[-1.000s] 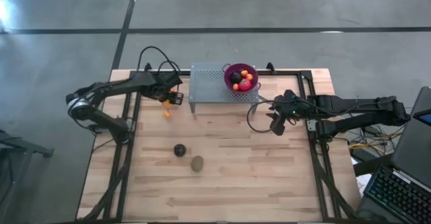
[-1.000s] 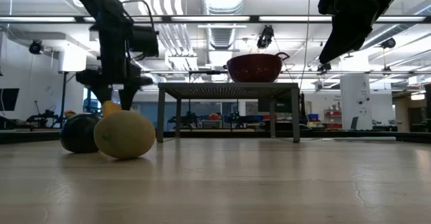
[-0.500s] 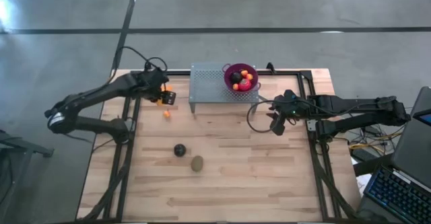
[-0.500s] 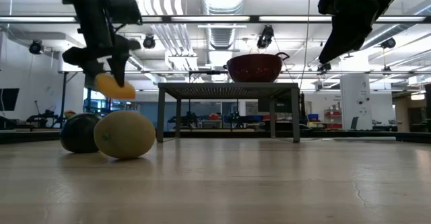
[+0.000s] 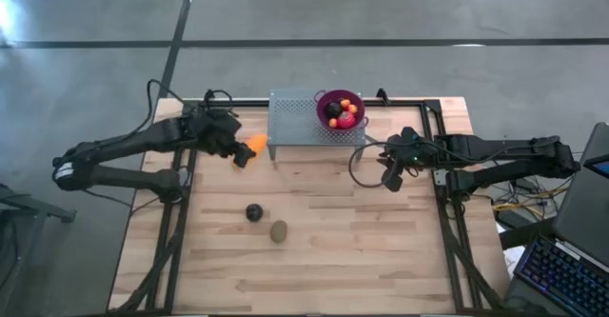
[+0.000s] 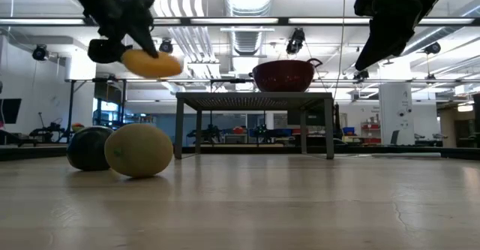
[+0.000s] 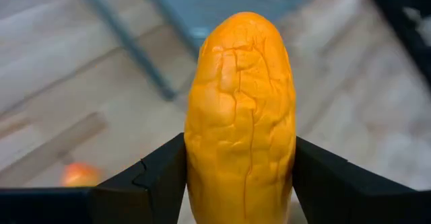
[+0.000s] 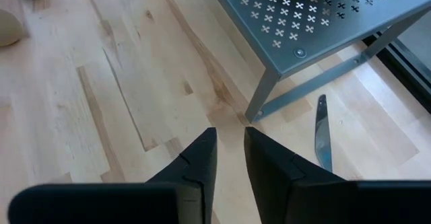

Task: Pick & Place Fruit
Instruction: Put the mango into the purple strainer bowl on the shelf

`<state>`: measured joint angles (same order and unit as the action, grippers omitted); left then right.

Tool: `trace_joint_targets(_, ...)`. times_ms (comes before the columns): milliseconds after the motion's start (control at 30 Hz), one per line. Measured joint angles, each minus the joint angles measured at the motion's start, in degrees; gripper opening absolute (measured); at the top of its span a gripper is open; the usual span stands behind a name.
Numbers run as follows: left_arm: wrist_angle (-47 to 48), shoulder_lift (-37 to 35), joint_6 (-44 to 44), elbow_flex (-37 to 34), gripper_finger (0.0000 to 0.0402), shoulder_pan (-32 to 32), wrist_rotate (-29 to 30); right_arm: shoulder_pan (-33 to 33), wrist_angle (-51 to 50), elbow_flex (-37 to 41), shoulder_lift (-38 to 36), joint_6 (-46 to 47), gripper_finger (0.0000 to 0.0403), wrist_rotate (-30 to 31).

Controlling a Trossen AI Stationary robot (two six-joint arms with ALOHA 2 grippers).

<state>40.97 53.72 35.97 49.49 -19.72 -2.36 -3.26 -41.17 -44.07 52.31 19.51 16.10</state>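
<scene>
My left gripper is shut on the elongated orange fruit, held in the air left of the grey perforated stand. The fruit also shows in the low view and the left wrist view. A small orange ball lies on the table below it. A near-black round and a brown-green oval rest on the wood near the table's middle. The purple bowl stands on the stand with several fruits in it. My right gripper hovers right of the stand, slightly open and empty. My left gripper pinches the elongated fruit's two long sides between its two fingers, toward the fruit's rear end. The fingers come slanting down from the table's left and lie along the fruit. The fruit sticks out ahead of them toward the stand, lifted clear of the table.
A thin silver knife lies on the wood by the stand's leg, near my right gripper. The stand is a low table with open room under it. Black frame rails run along the table's left and right sides.
My left gripper has risen from the table with the elongated orange fruit and tipped from pointing down to a downward slant. The fruit, first hanging below the fingers just above the wood, is now well clear and points toward the stand. The small orange ball has stayed on the table.
</scene>
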Motion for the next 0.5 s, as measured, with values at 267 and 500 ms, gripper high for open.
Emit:
trace_joint_targets(267, -7.6, -0.36, -0.02, -2.32, 0.0236, 10.84, -0.17, 0.01, -0.02, 0.0, 0.0, 0.0, 0.0059, -0.02)
trace_joint_targets(500, -28.77, -0.21, -2.25, -9.37, 0.0236, 19.58, -0.12, 0.01, -0.02, 0.0, 0.0, 0.01, 0.0076, -0.02)
